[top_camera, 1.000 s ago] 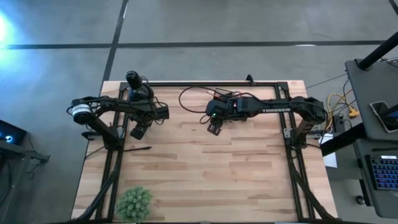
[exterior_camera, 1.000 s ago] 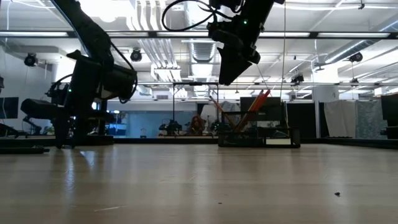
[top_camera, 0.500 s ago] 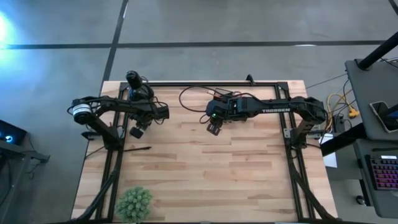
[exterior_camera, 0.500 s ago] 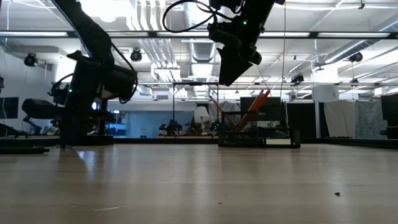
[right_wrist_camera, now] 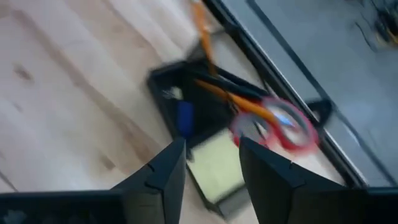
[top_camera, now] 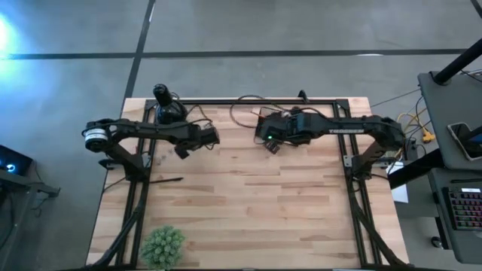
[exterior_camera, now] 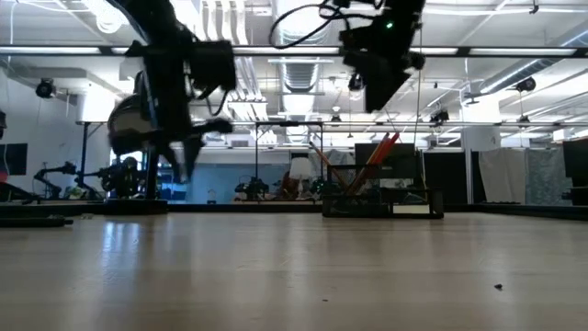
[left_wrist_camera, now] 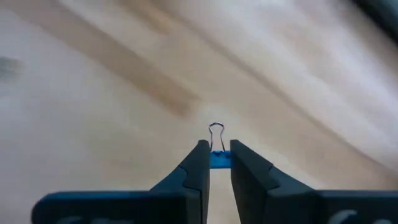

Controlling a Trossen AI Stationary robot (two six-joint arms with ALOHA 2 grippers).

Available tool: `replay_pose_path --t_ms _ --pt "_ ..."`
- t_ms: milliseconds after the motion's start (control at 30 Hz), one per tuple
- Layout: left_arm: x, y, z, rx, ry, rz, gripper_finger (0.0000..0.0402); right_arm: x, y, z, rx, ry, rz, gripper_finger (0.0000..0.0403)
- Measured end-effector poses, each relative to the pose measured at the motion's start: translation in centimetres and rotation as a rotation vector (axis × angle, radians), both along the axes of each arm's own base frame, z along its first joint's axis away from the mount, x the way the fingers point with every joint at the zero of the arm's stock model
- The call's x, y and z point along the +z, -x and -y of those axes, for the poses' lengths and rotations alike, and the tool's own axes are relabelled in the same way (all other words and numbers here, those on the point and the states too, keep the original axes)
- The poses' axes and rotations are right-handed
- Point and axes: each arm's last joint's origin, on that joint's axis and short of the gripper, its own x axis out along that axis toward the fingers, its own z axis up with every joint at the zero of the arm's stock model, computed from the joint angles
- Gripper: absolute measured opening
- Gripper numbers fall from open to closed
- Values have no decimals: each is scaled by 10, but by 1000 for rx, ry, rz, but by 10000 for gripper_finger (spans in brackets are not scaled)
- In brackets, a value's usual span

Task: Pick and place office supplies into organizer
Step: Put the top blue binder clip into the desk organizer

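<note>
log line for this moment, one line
left hand: shut on blue binder clip, above table | right hand: open, empty, over organizer | organizer holds scissors, sticky-note pad

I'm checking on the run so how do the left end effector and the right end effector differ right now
The left end effector is shut on a small blue binder clip; the right end effector is open and empty. The left is over bare table; the right is above the organizer, which already holds scissors. Both hang above the table.
</note>
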Motion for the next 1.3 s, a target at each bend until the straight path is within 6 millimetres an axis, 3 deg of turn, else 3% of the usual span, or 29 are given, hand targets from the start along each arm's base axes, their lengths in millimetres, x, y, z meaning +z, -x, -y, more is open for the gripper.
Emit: replay_pose_path --t_ms 367,600,933,1133,1300 --pt "33 -45 -6 -261 -317 246 27 50 86 -9 -332 -36 80 136" --pt "36 -87 -22 -514 -559 371 26 56 132 -19 -426 -84 146 135" --pt "20 -153 -51 -749 -538 473 25 46 160 -32 -520 -175 207 137" --pt "23 -186 -57 -889 -539 523 25 40 166 -32 -524 -195 194 141" --pt "19 -205 -63 -930 -525 460 25 40 167 -32 -523 -193 195 140"
